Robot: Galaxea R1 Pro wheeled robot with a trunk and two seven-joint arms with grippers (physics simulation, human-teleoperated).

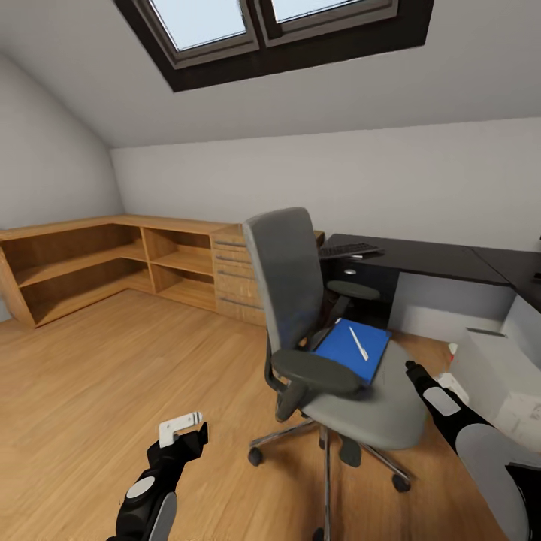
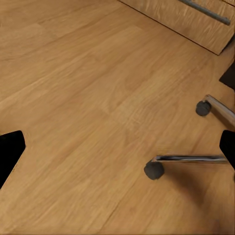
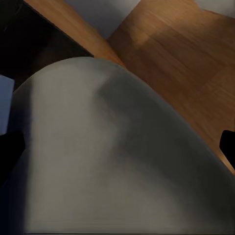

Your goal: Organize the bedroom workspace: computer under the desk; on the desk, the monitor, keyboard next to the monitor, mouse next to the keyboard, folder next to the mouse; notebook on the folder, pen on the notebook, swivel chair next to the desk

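The grey swivel chair (image 1: 289, 278) stands mid-room, its back toward the wood shelves and drawers. A bright-blue folder (image 1: 342, 353) lies on its seat, and the white pen (image 1: 358, 343) rests on top of the folder. The black keyboard (image 1: 349, 250) sits at the desk's left end. The light-grey computer (image 1: 496, 368) is on the floor at the right. My right gripper (image 1: 412, 367) (image 3: 117, 147) hovers open over the seat's right edge. My left gripper (image 1: 182, 428) (image 2: 117, 147) is open above the floor, left of the chair's chrome base (image 2: 188, 159). Monitor, mouse and notebook are out of view.
A light-wood corner shelf unit (image 1: 90, 259) and chest of drawers (image 1: 234, 274) line the back-left walls. Open wood floor (image 1: 113, 376) spreads left of the chair. The sloped ceiling holds a skylight (image 1: 270, 22). The chair's casters (image 2: 153, 170) splay near my left arm.
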